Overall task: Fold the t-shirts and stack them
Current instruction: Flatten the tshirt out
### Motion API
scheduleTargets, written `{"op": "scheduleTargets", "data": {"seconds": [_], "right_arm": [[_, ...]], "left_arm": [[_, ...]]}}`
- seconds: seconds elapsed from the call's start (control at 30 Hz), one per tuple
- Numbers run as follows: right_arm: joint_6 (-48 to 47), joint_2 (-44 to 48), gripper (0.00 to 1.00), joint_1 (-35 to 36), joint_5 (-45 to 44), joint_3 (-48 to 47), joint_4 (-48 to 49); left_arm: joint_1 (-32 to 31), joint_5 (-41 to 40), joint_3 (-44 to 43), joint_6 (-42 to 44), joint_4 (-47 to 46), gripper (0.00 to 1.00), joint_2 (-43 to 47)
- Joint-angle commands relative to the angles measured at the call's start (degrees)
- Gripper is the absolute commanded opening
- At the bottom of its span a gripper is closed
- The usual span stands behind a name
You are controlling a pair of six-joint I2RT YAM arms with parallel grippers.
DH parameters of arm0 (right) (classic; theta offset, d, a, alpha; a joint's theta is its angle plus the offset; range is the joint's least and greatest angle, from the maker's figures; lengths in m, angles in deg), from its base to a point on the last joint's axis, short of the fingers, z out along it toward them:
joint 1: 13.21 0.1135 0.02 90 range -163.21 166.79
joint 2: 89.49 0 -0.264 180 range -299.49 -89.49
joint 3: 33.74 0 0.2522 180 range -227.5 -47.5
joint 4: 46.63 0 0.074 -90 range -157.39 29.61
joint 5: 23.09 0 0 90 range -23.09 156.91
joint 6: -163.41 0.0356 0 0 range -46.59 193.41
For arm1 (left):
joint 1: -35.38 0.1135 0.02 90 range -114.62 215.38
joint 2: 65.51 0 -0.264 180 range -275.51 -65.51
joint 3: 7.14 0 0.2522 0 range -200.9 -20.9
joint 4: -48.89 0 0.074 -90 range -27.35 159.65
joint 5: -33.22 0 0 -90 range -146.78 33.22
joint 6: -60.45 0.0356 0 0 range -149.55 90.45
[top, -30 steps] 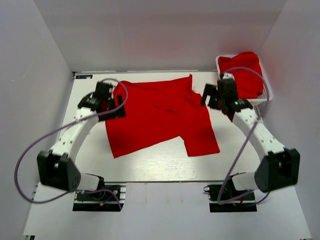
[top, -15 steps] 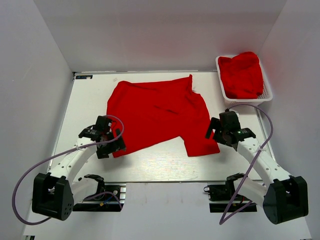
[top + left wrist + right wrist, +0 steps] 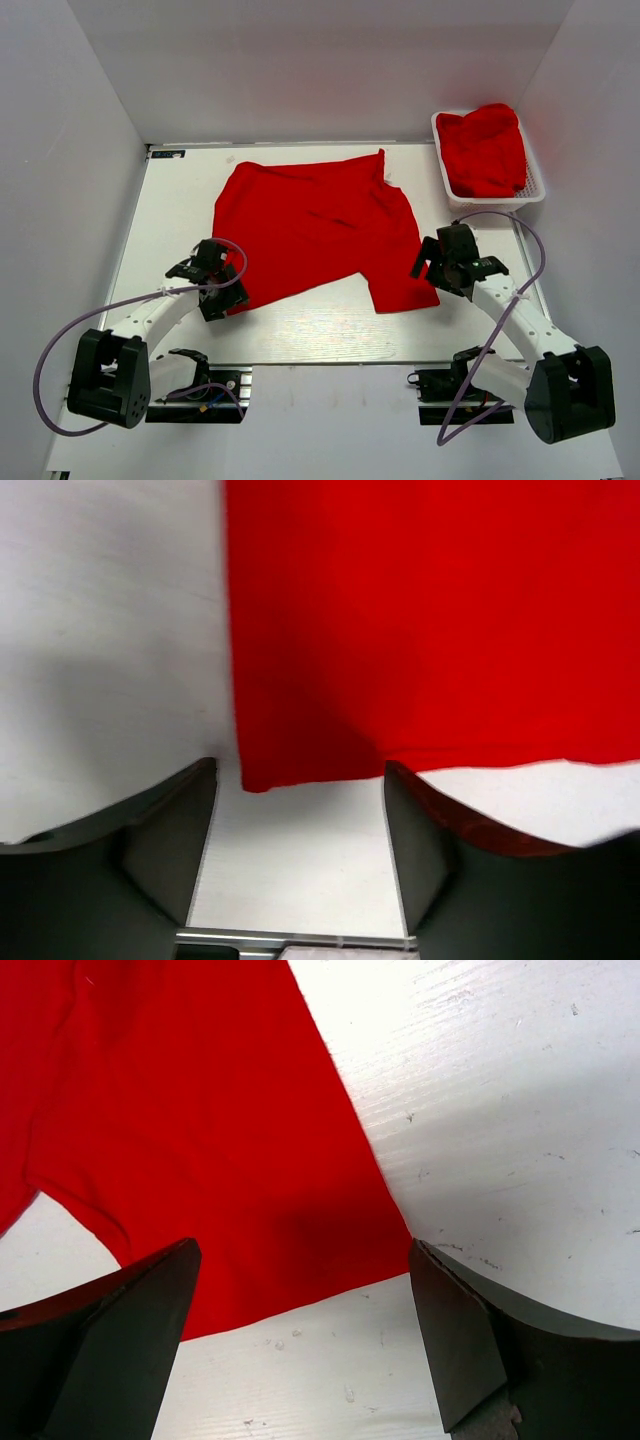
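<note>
A single white mesh basket (image 3: 446,187) sits at the far right corner of the table (image 3: 175,200), and it holds a bunched heap of red t-shirt fabric (image 3: 487,148) that rises above its rim; how many shirts are in that heap cannot be told. One more red t-shirt (image 3: 315,225) lies spread flat on the middle of the table, well apart from the basket. Its long axis runs left to right across the table, slanting a little, with the left end broad and rounded and a separate flap reaching toward the near right. Which end is the collar cannot be told. There are two arms, each at a near corner of this shirt. The left gripper (image 3: 220,296) is low over the near left corner; in its wrist view the fingers (image 3: 170,850) stand apart, with the cloth's corner in the gap between them and not pinched. The right gripper (image 3: 428,263) is at the near right corner of the flap, its fingers (image 3: 455,1340) spread wide on either side of the hem, with bare table showing beyond it.
</note>
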Motion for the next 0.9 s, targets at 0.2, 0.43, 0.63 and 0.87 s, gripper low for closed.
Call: {"op": "scheduleTargets", "data": {"seconds": [0.2, 0.43, 0.63, 0.87], "right_arm": [[0.8, -2.8, 0.9, -0.4, -3.3, -1.1, 0.5], [1.3, -3.3, 0.9, -0.5, -2.8, 0.0, 1.0], [0.7, -7.1, 0.9, -0.8, 0.2, 0.7, 2.9], [1.6, -11.3, 0.9, -0.6, -2.0, 2.5, 5.3]], "left_arm": [[-0.2, -2.9, 0.7, -2.3, -3.1, 0.65, -0.3], [-0.2, -1.0, 4.3, -1.1, -8.7, 0.12, -1.3], [-0.2, -3.2, 4.3, -0.6, -9.3, 0.0, 1.5], [-0.2, -4.0, 3.8, 0.6, -8.6, 0.0, 4.7]]}}
